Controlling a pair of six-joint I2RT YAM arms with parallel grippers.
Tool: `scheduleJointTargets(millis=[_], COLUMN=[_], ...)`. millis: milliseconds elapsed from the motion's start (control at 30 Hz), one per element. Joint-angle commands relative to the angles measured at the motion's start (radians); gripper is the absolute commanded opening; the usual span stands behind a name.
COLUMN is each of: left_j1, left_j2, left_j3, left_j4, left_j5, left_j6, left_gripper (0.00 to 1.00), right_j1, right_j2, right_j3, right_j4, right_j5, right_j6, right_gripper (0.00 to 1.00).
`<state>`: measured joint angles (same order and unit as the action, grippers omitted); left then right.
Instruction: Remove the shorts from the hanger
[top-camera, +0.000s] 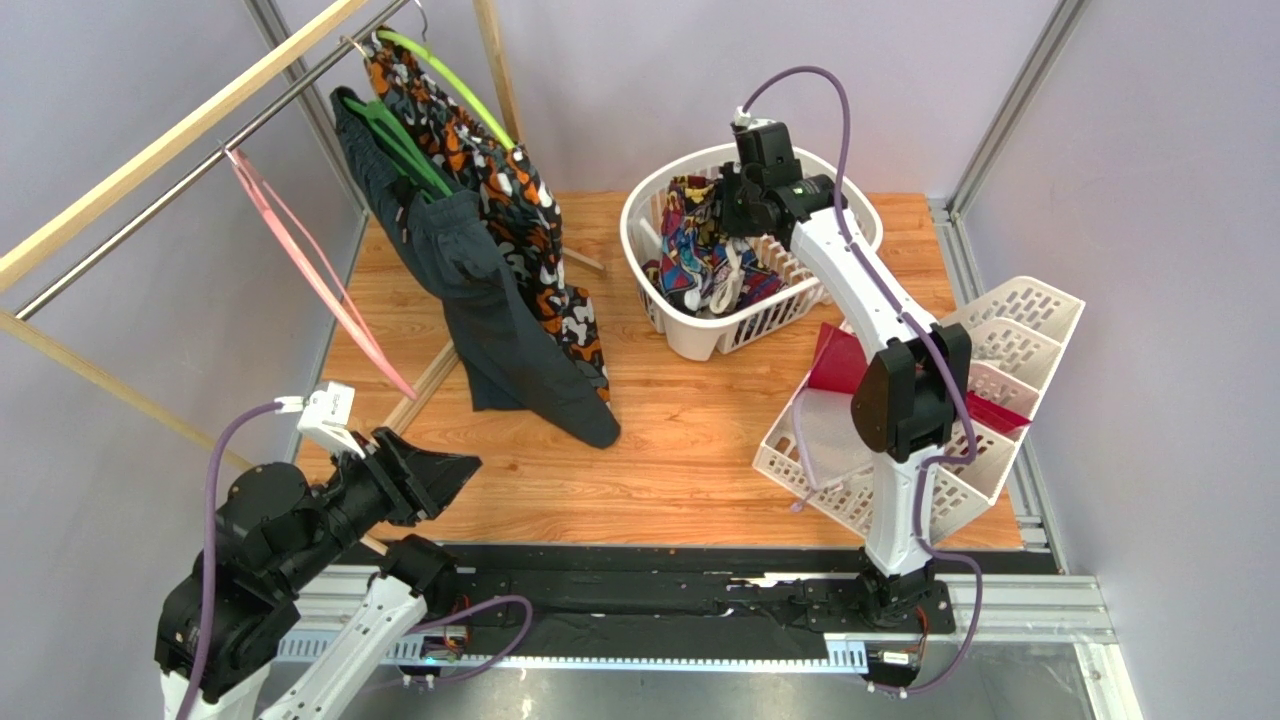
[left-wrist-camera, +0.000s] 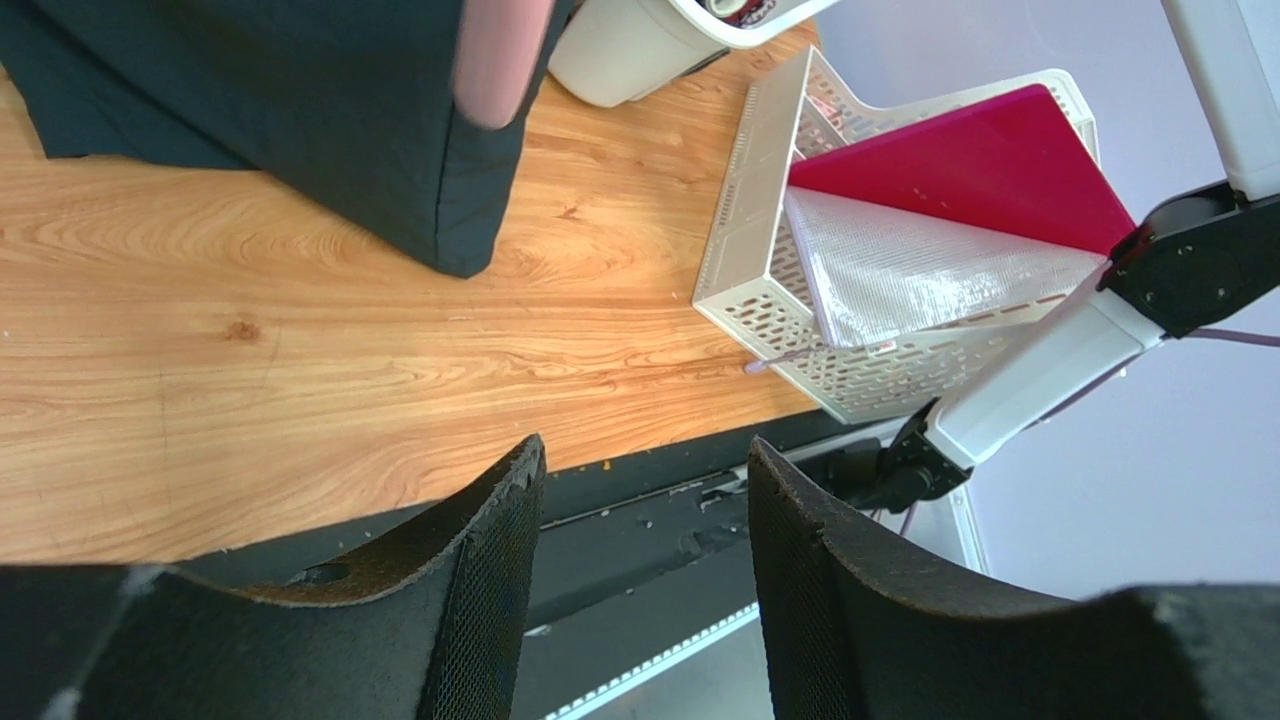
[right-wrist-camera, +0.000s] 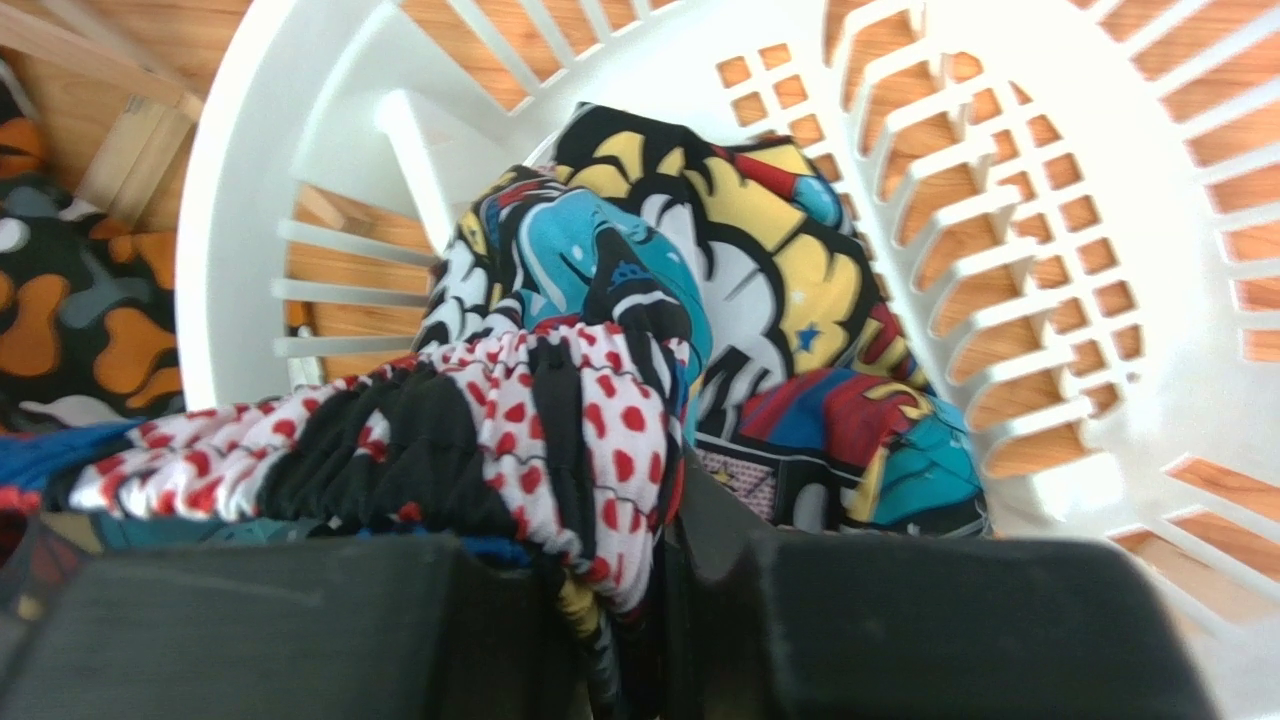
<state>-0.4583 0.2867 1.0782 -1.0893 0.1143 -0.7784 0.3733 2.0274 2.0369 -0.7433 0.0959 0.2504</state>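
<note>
Right gripper (right-wrist-camera: 646, 585), jaws narrow about the waistband of the multicolour printed cloth shorts (right-wrist-camera: 751, 285), grip not discernible: open fully above the white slatted plastic basket (right-wrist-camera: 271, 150), then lift straight.

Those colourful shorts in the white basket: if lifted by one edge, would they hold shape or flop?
Probably flop: the shorts lie crumpled in folds inside the basket. Likely light, since the cloth looks thin. The gathered waistband may stretch when tugged.

The wooden table (top-camera: 691, 450) carries a white laundry basket (top-camera: 703, 333) and a white slotted organizer (top-camera: 1040, 320).
</note>
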Motion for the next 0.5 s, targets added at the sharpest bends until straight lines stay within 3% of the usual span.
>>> scheduleJointTargets(millis=[0, 67, 100, 233, 467], left_j1=[0.0, 0.0, 0.0, 0.0, 0.0], left_j2=[0.005, 0.005, 0.003, 0.002, -0.018], left_j3=[-0.014, -0.018, -0.021, -0.023, -0.027], left_j4=[0.014, 0.019, 0.022, 0.022, 0.005], left_j5=[0.007, 0.013, 0.016, 0.025, 0.027], left_j6=[0.016, 0.013, 0.011, 0.008, -0.002], left_gripper=[0.57, 0.57, 0.57, 0.57, 0.57], right_j1=[0.016, 0.032, 0.036, 0.058, 0.085], right_j2=[-0.025, -0.044, -0.05, -0.081, -0.148], right_j3=[0.043, 0.034, 0.031, 0.023, 0.016], right_j4=[-0.022, -0.025, -0.024, -0.027, -0.034], right_j5=[0.077, 0.094, 0.102, 0.125, 0.134], right_j6=[-0.031, -0.043, -0.046, -0.056, -0.057], right_gripper=[0.29, 0.41, 0.54, 0.7, 0.72])
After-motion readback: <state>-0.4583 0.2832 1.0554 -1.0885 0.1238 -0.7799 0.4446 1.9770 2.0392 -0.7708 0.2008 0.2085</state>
